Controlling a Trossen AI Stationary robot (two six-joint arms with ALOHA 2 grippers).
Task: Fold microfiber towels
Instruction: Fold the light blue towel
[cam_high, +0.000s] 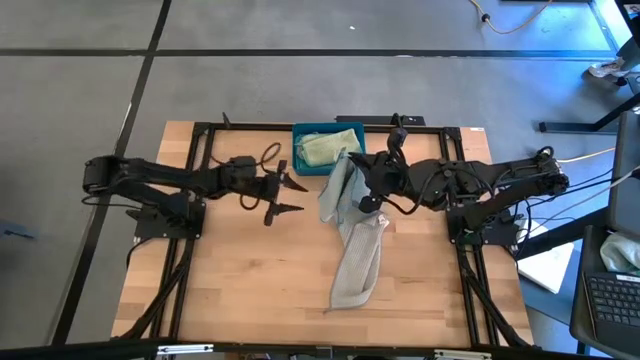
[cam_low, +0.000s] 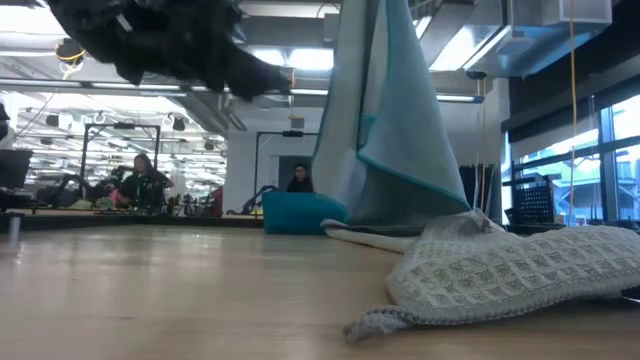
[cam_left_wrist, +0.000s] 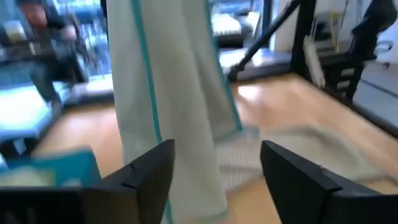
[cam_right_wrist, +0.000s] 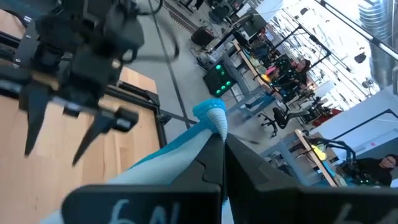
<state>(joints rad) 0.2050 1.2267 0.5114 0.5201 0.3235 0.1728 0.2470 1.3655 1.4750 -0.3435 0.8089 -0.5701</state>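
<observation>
My right gripper (cam_right_wrist: 219, 146) has its fingers pinched shut on the corner of a pale towel with teal edging (cam_high: 343, 185), which hangs from them in a long drape; its lower end lies on the desk (cam_high: 240, 290) below and trails away from the fingers toward the front edge. My left gripper (cam_high: 283, 196) stands apart from that drape, fingers wide and holding nothing, aimed across at the hanging cloth.

From the right wrist view only a small tuft of fabric shows past the closed fingers, so I judge the hold is thin. If I lift or swing further, the weight of the cloth could pull the corner free and drop the whole piece in a heap.

The left fingers have no second corner. If I close them on the middle of the drape, where the cloth bunches, the fold would come out skewed.

Beyond the right fingers, toward the back of the desk, the teal-blue bin (cam_high: 301, 133) holds a pale green towel (cam_high: 326, 147). The hanging cloth passes near its rim and could snag or drag there.
</observation>
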